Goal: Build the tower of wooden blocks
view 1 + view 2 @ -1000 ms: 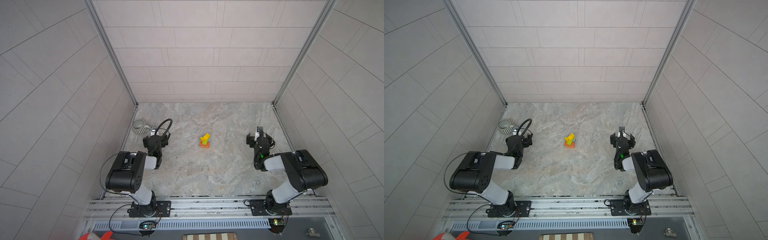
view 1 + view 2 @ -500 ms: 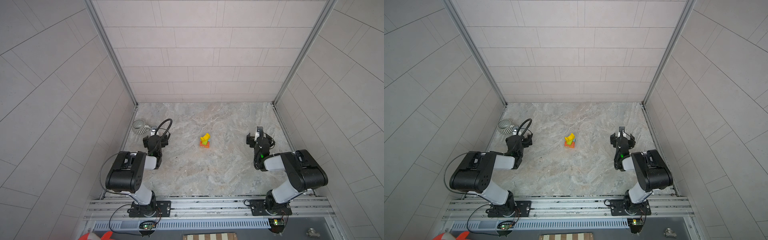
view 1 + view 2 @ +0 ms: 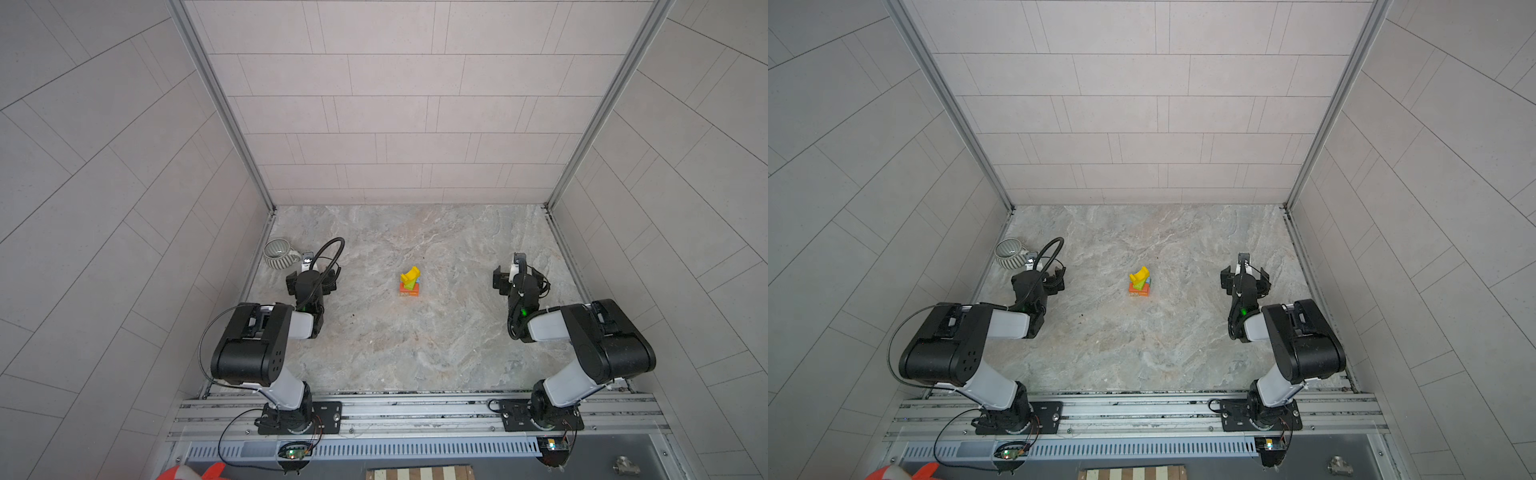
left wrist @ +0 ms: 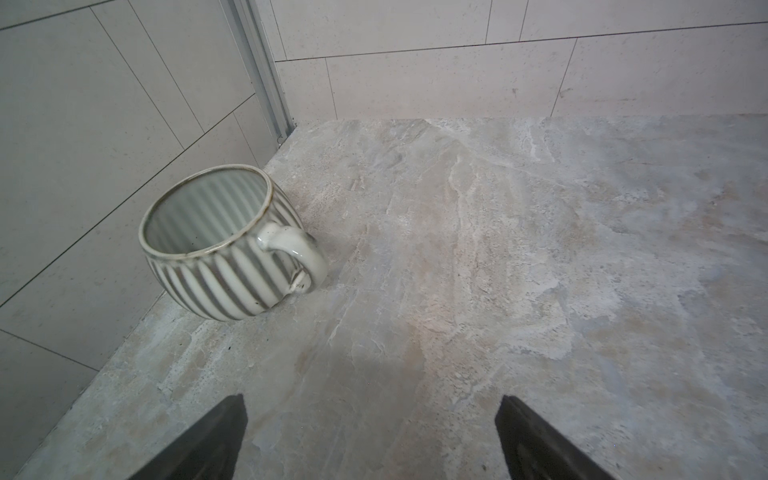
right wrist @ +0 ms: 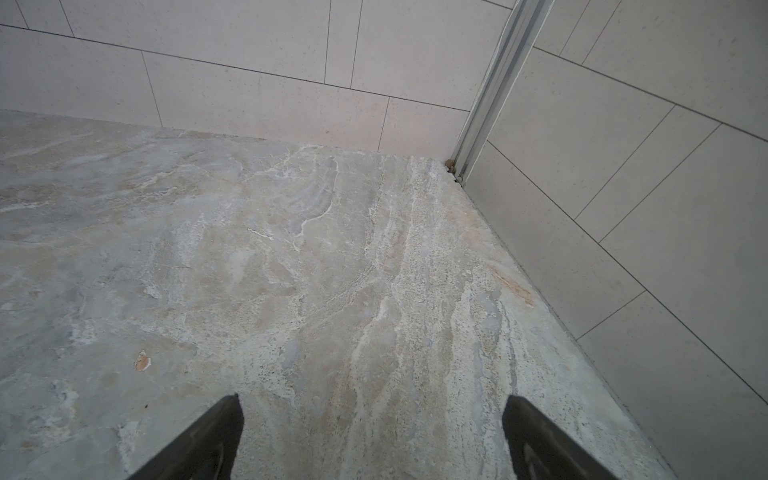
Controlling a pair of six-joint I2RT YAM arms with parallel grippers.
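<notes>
Pale tiled walls close in a grey marbled stone table (image 3: 415,353), and at its middle stands the wood block tower (image 3: 409,283), a small stack with an orange and pink-red base, blue and green pieces above, and a yellow arch-shaped piece sitting askew on top. Nothing has shifted over the last second: the left claw (image 4: 372,399) hangs released and empty near the grey ribbed ceramic mug (image 4: 224,245), and the right claw (image 5: 374,399) hangs released and empty over bare table, both well apart from the stack. With no loose blocks visible, the build looks finished and the arms parked.
</notes>
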